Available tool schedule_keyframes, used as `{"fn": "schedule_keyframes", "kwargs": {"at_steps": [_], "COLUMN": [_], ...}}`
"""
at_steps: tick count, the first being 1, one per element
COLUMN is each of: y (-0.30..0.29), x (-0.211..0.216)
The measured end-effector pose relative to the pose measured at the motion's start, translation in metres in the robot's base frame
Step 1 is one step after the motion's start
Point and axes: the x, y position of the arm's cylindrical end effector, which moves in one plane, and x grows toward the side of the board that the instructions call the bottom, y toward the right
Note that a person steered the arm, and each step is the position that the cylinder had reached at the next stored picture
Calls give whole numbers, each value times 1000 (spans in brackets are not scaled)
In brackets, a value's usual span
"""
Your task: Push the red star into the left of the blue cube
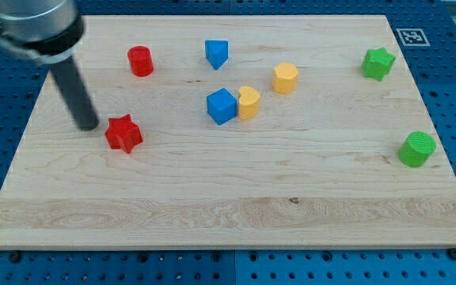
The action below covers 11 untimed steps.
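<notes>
Pale wooden board (212, 214) sits on a blue table with holes. I have no claw, only a dark rod, and it holds nothing. My tip (88, 125) rests just beside the red star (123, 133), on the star's left side in the view. The blue cube (222, 106) lies off to the star's right and a little up, with a yellow heart block (248, 103) touching its far side. So I think a push toward the right fits.

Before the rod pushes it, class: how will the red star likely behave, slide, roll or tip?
The red star looks low and flat-based, so it probably slides rather than tips. Its points likely make it twist under an off-centre push. My tip sits close at its left.
</notes>
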Motion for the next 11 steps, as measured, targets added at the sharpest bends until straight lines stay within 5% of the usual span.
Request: {"fn": "schedule_keyframes", "kwargs": {"at_steps": [2, 4, 6, 7, 9, 11], "y": [13, 93, 41, 65, 163, 71], "x": [25, -34, 24, 28, -48, -45]}}
